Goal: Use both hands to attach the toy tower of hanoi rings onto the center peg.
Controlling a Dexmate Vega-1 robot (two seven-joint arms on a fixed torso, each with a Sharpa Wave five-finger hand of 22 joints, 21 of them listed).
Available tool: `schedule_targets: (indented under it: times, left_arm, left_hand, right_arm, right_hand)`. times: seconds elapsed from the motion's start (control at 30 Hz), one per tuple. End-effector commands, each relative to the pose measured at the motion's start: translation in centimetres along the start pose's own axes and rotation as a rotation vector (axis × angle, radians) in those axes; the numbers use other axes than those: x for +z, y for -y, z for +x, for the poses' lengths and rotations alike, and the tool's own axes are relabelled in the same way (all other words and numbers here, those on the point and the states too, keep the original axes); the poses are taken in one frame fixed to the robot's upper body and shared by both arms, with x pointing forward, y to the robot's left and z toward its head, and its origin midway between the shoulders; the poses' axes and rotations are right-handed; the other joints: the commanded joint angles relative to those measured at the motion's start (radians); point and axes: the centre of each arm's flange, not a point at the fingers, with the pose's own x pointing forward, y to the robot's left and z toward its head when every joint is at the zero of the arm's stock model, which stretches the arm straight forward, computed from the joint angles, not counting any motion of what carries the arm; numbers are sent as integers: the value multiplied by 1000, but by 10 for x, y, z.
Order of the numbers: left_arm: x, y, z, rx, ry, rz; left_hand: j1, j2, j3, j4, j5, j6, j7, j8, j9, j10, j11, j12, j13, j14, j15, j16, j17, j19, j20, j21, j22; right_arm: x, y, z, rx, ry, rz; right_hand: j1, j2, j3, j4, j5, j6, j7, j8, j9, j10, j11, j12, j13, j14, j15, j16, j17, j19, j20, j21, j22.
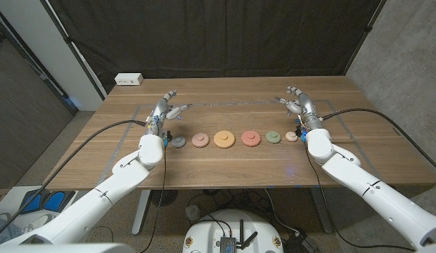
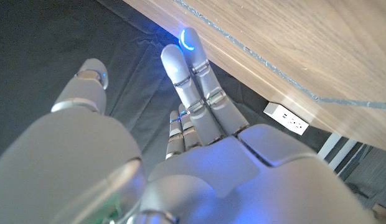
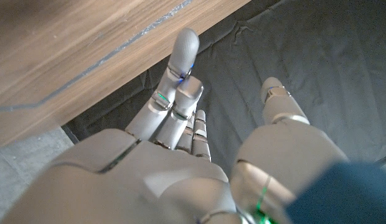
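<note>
A row of toy rings lies across the middle of the wooden table (image 1: 225, 165): a grey one (image 1: 178, 142) at the left, then a pink one (image 1: 200, 140), a larger orange one (image 1: 224, 139), a red-pink one (image 1: 250, 138), a green one (image 1: 273, 137) and a small cream one (image 1: 292, 137). My left hand (image 1: 165, 112) is raised behind the grey ring, fingers apart, holding nothing. My right hand (image 1: 300, 105) is raised behind the cream ring, fingers apart and empty. Both wrist views show straight fingers (image 2: 193, 81) (image 3: 177, 81) with nothing in them.
A white power strip (image 1: 129, 79) lies at the table's far left corner, also seen as a power strip (image 2: 285, 118) from the left wrist. A dark curtain hangs behind the table. Black cables run along both arms.
</note>
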Motion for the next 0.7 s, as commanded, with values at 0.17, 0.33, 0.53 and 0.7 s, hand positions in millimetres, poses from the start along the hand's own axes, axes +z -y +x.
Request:
schedule_targets:
  times: [0.17,0.33,0.53,0.7]
  left_arm:
    - [16,-8,-8,100,38,230]
    - [25,-7,-9,108,31,307]
    - [38,-8,-5,29,45,355]
    - [42,-13,-9,34,43,401]
  left_hand:
    - [4,8,-22,6,-3,49,-13,15,5,40,-16,12,2,25,-37,17,-8,18,-75,12,0]
    - [3,11,-32,7,-5,66,-17,18,5,62,-23,17,1,38,-37,29,-10,25,-75,17,-4]
    - [5,14,-40,7,-6,57,-15,10,6,43,-4,5,1,38,-38,32,-19,20,-75,19,-7]
    - [5,15,-44,7,-6,64,-12,12,6,42,7,3,1,32,-38,30,-27,14,-74,17,-10]
  right_arm:
    - [17,11,-1,-20,82,-327]
    - [13,8,5,-11,94,-341]
    - [24,5,0,-35,110,-428]
    - [33,-3,-9,-54,113,-451]
  right_hand:
    - [11,3,8,1,-2,5,-11,4,2,-6,-8,4,6,-10,-56,-3,-6,-2,-2,3,-2]
    - [13,5,9,2,-3,4,-15,4,3,-11,-6,3,6,-15,-56,-7,-9,-7,-2,0,-7]
    - [21,7,11,1,-4,8,-20,5,3,-28,-8,-1,8,-19,-56,-8,-9,-14,-3,-3,-13]
    - [35,9,14,-1,-4,31,-27,14,4,-37,-14,1,13,-35,-56,-19,-18,-23,-3,-5,-20]
